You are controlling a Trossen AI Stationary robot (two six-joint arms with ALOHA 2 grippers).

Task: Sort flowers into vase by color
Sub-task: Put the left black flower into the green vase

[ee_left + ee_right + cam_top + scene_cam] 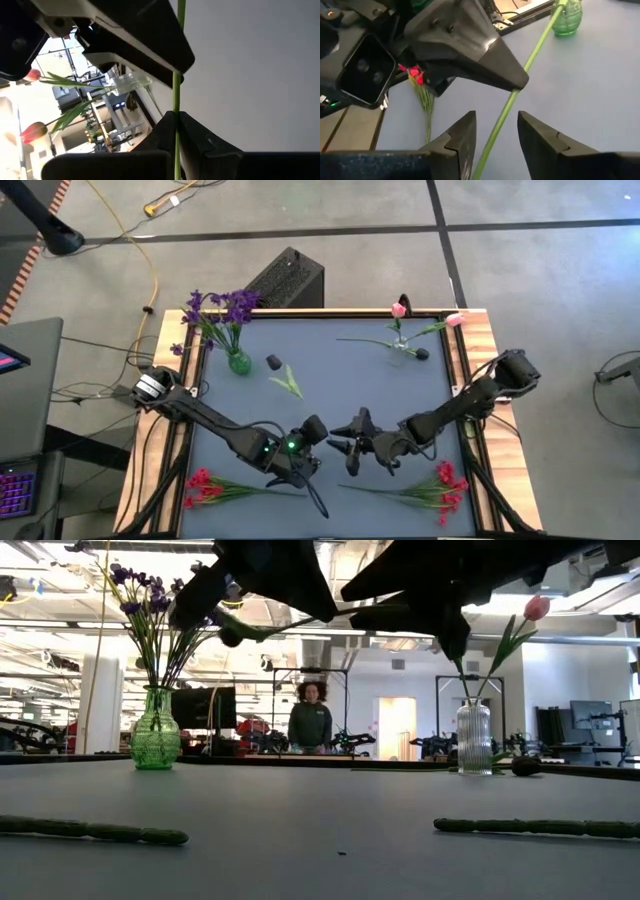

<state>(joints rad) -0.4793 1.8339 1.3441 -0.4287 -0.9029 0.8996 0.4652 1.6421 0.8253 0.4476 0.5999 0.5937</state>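
My left gripper (312, 450) (176, 117) is shut on a long green flower stem (535, 42) above the table's near middle. The stem's dark bloom shows. My right gripper (352, 448) (495, 125) faces it, open, one finger on either side of the same stem; whether they touch it I cannot tell. Purple flowers (220, 310) stand in a green vase (238, 362) at the far left. Pink tulips (399, 309) stand in a clear vase (400, 348) at the far right. Red flowers (205, 485) (440, 485) lie flat near the front edge. My left gripper pinches the bare green stem (176, 97) between its two fingers (200, 137), which lie across it. In the right wrist view the stem (512, 100) runs on past both sides of the fingers. The stem is lifted clear of the table.
The held stem's dark bloom (272, 362) and green leaves are up in the air. A dark object (422, 353) lies by the clear vase. A wooden rim (480, 340) frames the table. A person (311, 720) stands beyond the far edge.
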